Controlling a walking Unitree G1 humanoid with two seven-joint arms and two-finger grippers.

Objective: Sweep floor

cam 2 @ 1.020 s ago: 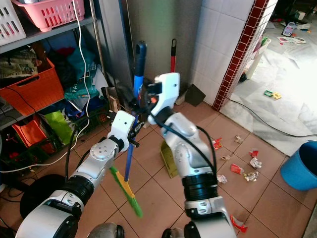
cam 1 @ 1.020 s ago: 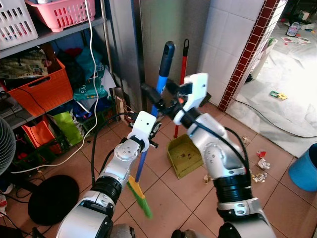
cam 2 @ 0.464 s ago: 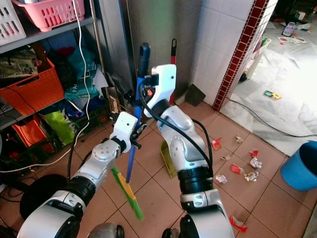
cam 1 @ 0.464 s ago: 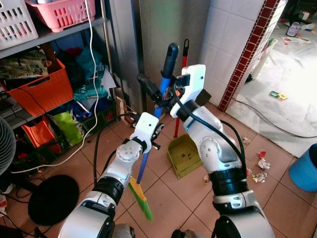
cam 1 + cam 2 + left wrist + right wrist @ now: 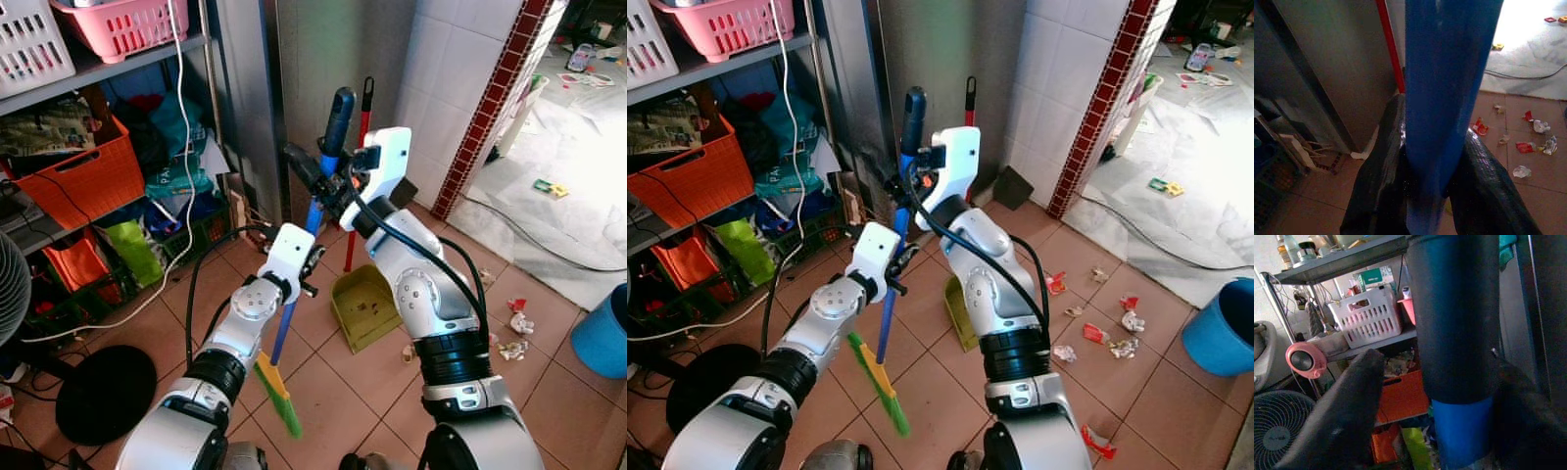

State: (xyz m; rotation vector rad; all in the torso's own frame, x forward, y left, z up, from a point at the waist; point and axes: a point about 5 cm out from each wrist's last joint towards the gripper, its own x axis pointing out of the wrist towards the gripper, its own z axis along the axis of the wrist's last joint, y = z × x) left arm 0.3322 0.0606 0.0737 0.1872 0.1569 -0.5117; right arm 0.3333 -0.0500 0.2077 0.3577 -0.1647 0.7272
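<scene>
orange crate (image 5: pixel 83 176), pink basket (image 5: pixel 122 24), blue bucket (image 5: pixel 602 333), fan (image 5: pixel 12 294)

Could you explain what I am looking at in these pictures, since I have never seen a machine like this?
This is a wheeled robot with two silver arms, each ending in a black two-fingered pincer. The two wide pictures come from cameras in its head, looking down. The two close-ups come from cameras on its wrists.

It holds a broom with a blue handle and a green and yellow head off the floor. The left pincer is shut on the lower handle. The right pincer sits around the black grip at the top, its fingers apart.

On the tiled floor lie a yellow dustpan and scraps of litter. A blue bucket stands at the right, and storage shelves with baskets at the left.
</scene>
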